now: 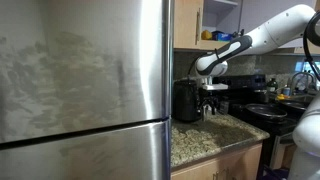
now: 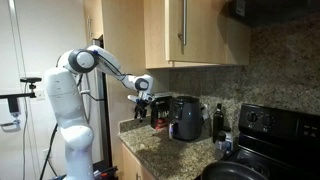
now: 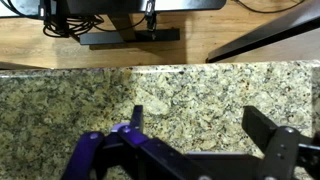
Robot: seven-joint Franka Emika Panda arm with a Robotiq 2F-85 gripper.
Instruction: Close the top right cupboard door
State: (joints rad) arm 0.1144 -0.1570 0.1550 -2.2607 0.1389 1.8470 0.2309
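The top right cupboard door [image 2: 205, 30] is a light-tan wooden panel with a slim silver vertical handle [image 2: 183, 25] near its left edge, high above the counter. In an exterior view, a tan panel [image 1: 188, 22] stands beside the open cupboard's white interior [image 1: 225, 15]. My gripper [image 1: 210, 90] hangs well below the door, some way above the granite counter, and also shows in an exterior view [image 2: 148, 108]. In the wrist view the gripper [image 3: 200, 130] is open and empty, with speckled granite between its fingers.
A black air fryer [image 1: 186, 100] stands on the granite counter [image 1: 205, 138] next to the gripper. A big stainless fridge [image 1: 80, 90] fills one side. A black stove [image 2: 270, 130] with a pan and a dark bottle [image 2: 219, 120] lie beyond.
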